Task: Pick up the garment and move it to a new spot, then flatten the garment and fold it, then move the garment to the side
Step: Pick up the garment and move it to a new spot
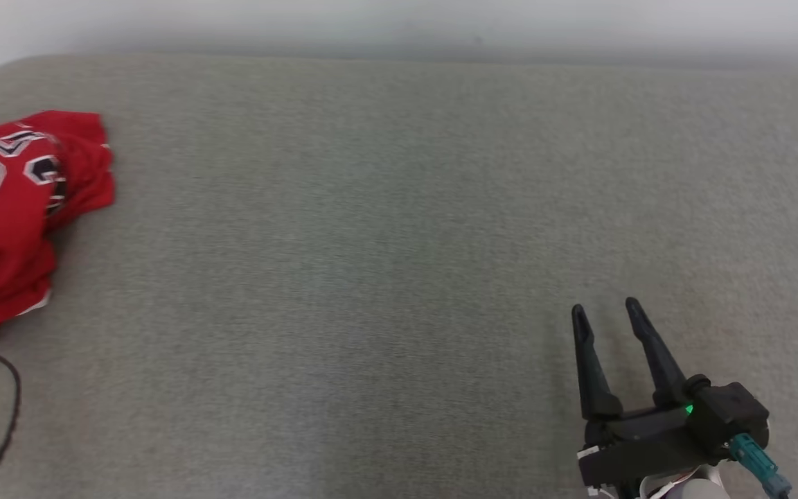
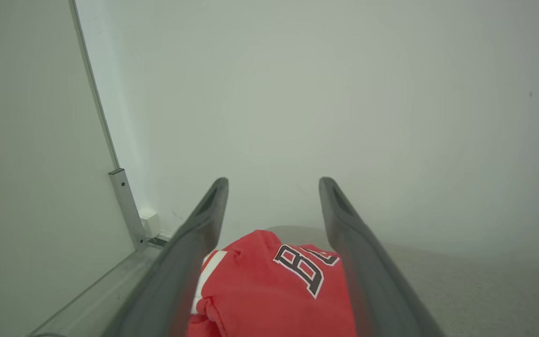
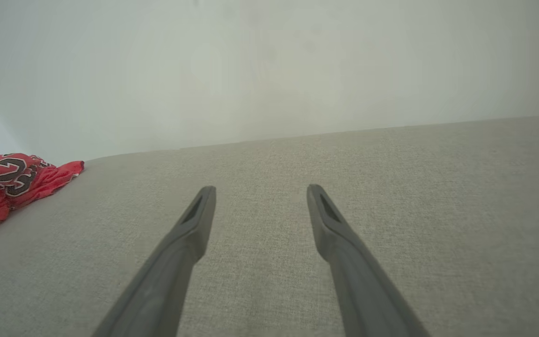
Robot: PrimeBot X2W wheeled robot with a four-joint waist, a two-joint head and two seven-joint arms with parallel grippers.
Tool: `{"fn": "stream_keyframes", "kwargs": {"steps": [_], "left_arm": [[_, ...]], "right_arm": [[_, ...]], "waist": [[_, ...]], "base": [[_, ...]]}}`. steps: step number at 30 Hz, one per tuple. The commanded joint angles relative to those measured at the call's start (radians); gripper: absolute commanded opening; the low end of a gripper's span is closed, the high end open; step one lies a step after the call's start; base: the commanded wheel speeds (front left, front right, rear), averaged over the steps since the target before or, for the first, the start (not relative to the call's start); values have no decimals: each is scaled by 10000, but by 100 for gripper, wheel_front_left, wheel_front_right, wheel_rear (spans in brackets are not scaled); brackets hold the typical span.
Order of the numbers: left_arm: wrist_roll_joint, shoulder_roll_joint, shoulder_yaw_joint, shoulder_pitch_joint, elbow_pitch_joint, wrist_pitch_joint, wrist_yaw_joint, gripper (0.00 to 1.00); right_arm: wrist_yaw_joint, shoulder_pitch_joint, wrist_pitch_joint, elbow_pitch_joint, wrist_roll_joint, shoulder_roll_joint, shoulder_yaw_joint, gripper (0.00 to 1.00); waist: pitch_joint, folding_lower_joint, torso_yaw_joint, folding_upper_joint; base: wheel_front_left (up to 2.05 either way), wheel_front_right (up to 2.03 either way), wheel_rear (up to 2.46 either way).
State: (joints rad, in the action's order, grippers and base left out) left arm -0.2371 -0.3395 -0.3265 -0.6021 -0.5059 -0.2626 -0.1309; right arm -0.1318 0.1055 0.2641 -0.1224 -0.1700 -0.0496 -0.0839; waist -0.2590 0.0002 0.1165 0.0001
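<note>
Red garment (image 1: pixel 4 229), black-white lettering; grey cloth surface (image 1: pixel 371 242).

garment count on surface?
1: a crumpled red jersey at the left edge of the grey surface, by the open left claw. Part runs out of the head view, so more may be hidden.

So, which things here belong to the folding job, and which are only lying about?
For the job: red garment, left end effector, right end effector, grey surface.
Only lying about: black cable, metal post.
</note>
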Motion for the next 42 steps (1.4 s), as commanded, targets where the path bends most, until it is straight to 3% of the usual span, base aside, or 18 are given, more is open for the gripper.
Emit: {"fn": "stream_keyframes", "kwargs": {"steps": [1,5,13,19,25,26,27,28,34,42], "left_arm": [[-68,-138,16,-232,-223,80,14,100],[-323,-691,-21,-906,-1405,507,17,100],[-169,-1612,293,-1555,-3254,2408,50,100],[-40,-1906,637,-1869,-4560,4612,272,100],[123,-1948,985,-2058,-4811,4942,271,100],[153,-1946,1040,-2076,-4876,5023,291,78],[179,-1951,1102,-2104,-4917,5064,287,25],[197,-1951,1152,-2114,-4967,5112,280,0],[291,-1937,1383,-2118,-4945,4780,223,0],[194,-2062,1556,-2501,-4364,3361,153,0]], "right_arm": [[21,130,16,23,-22,-13,43,100],[21,256,14,10,-75,-5,9,100],[21,218,16,9,-208,-8,90,100],[21,288,15,4,-242,-7,136,100],[21,307,15,-38,-313,-7,98,100],[21,293,15,-51,-323,-7,102,100],[21,289,15,-64,-326,-8,111,100],[21,295,14,-74,-320,-7,120,100],[21,247,15,-90,-325,-7,238,100],[21,47,15,-152,-338,-7,340,100]], "waist": [[-635,-2,-698,-1],[-809,-2,-1027,-1],[-914,-2,-1519,-1],[-940,-2,-1581,-1],[-914,-2,-1546,-1],[-900,-2,-1539,-1],[-891,-2,-1535,-1],[-879,-2,-1531,-1],[-791,-2,-1452,-1],[-505,-2,-1128,-1]], "base": [[0,0,0],[0,0,0],[0,0,0],[0,0,0],[0,0,0],[0,0,0],[0,0,0],[0,0,0],[0,0,0],[0,0,0]]}}
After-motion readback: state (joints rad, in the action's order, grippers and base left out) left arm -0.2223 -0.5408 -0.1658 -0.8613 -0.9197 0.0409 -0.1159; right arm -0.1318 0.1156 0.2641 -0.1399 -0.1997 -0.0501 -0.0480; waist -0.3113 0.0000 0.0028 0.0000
